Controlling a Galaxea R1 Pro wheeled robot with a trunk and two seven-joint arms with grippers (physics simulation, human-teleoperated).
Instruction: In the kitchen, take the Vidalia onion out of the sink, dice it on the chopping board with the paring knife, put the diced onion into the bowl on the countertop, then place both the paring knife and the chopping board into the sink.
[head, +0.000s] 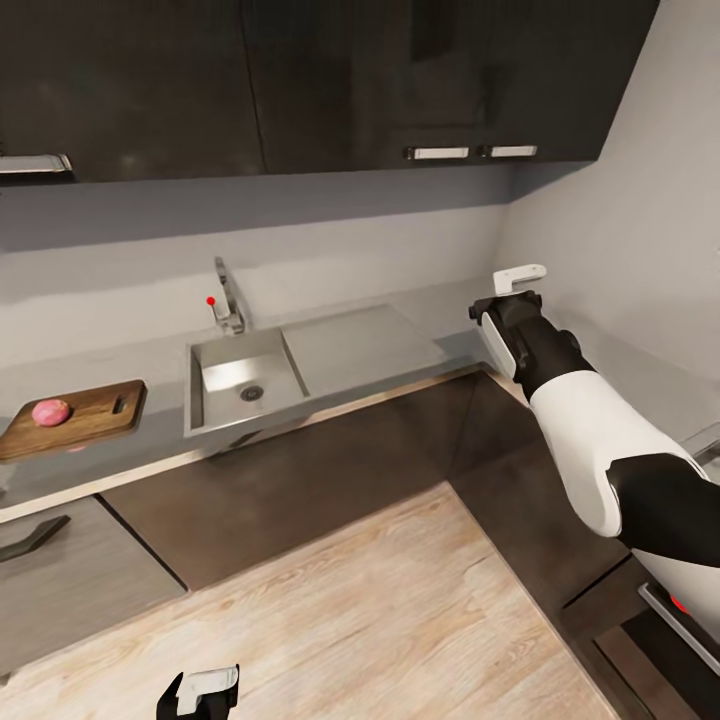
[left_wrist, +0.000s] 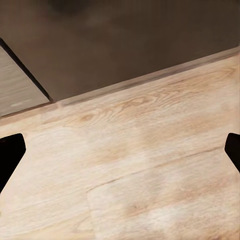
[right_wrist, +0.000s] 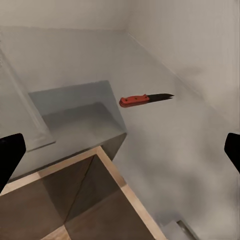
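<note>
- The left gripper (head: 203, 690) hangs low at the bottom edge of the head view, over the pale wood floor (head: 380, 610); in the left wrist view its dark fingertips (left_wrist: 11, 155) sit at opposite edges, set wide apart with nothing between them.
- The right arm reaches forward over the corner of the surface (head: 400, 340), with the right gripper (head: 515, 285) raised near the wall; in the right wrist view its fingertips (right_wrist: 10, 155) likewise stand far apart and hold nothing.
- The paring knife (right_wrist: 145, 98), red handle and dark blade, lies flat on the grey surface ahead of the right gripper, near the corner wall.
- The sink (head: 245, 378) is set in the surface, its tap (head: 228, 297) with a red knob behind it.
- The chopping board (head: 75, 418) lies on the surface left of the sink, apart from it.
- The onion (head: 51, 411), pinkish and whole, rests on the board.
- Dark cabinets (head: 300, 80) hang above.
</note>
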